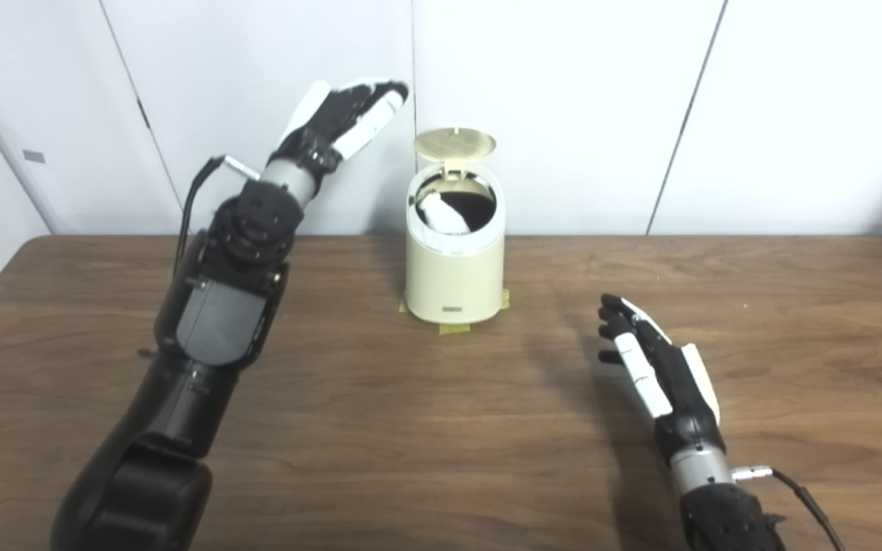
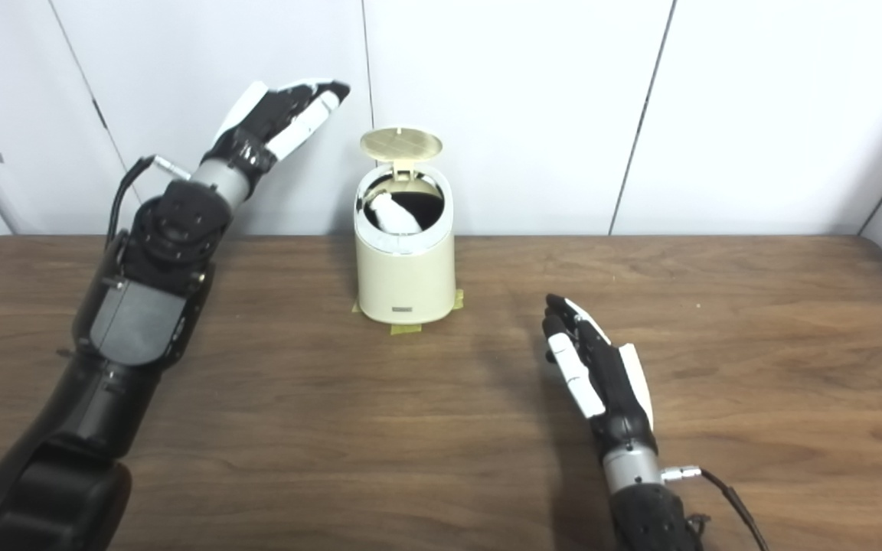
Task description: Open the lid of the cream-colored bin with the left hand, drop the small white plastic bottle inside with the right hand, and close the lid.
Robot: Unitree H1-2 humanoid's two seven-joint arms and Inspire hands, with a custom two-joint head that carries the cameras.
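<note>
The cream-colored bin (image 1: 455,268) stands at the back middle of the wooden table, its round lid (image 1: 455,143) tipped up and open. Inside the dark opening lies the small white plastic bottle (image 1: 443,215), leaning toward the left wall. My left hand (image 1: 345,115) is raised high, left of the lid and apart from it, fingers stretched out and holding nothing. Low over the table to the bin's right, my right hand (image 1: 651,360) is open and empty, fingers pointing toward the bin.
Yellow tape tabs (image 1: 454,328) mark the bin's base on the table (image 1: 441,428). White wall panels (image 1: 563,107) rise right behind the bin. The left forearm (image 1: 219,306) stands tall over the table's left side.
</note>
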